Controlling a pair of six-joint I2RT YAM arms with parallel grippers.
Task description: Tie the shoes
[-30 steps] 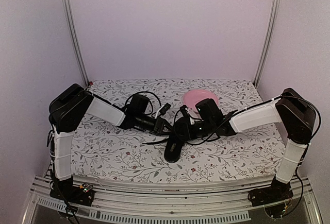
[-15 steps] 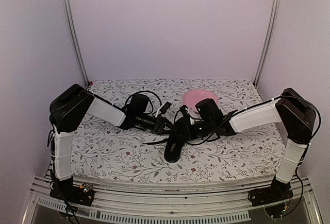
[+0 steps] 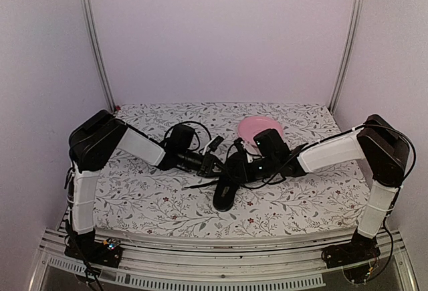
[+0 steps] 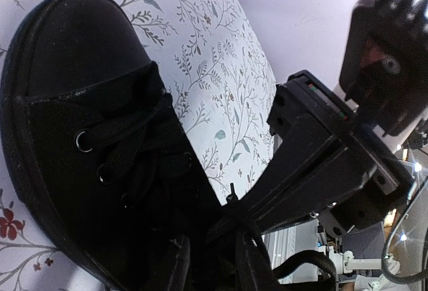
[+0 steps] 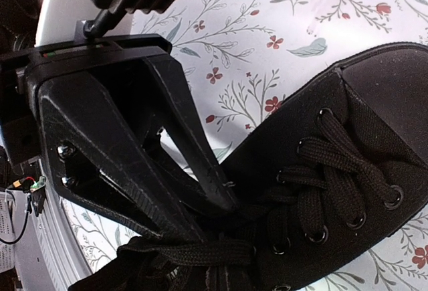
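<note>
Shoe (image 3: 224, 196): toe end covered by both grippers in the top view, and heel end cut by the lower edge in both wrist views.
Laces (image 5: 334, 164): black on black; the crossings near the fingertips are unreadable.
Left gripper (image 5: 226, 197), right gripper (image 4: 231, 204): tips buried among the laces, grip undeterminable.
Pink plate (image 3: 249, 128): near part behind the right arm (image 3: 331, 152).

Lab test booth: plain white walls (image 3: 221, 37), aluminium rails (image 3: 93, 43), floral-cloth table (image 3: 147, 201).

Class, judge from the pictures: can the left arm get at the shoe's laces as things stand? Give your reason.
Probably yes. The left gripper sits over the shoe, its tips apparently pinched on the laces; nothing lies between. The right gripper crowds the same spot, though.
</note>
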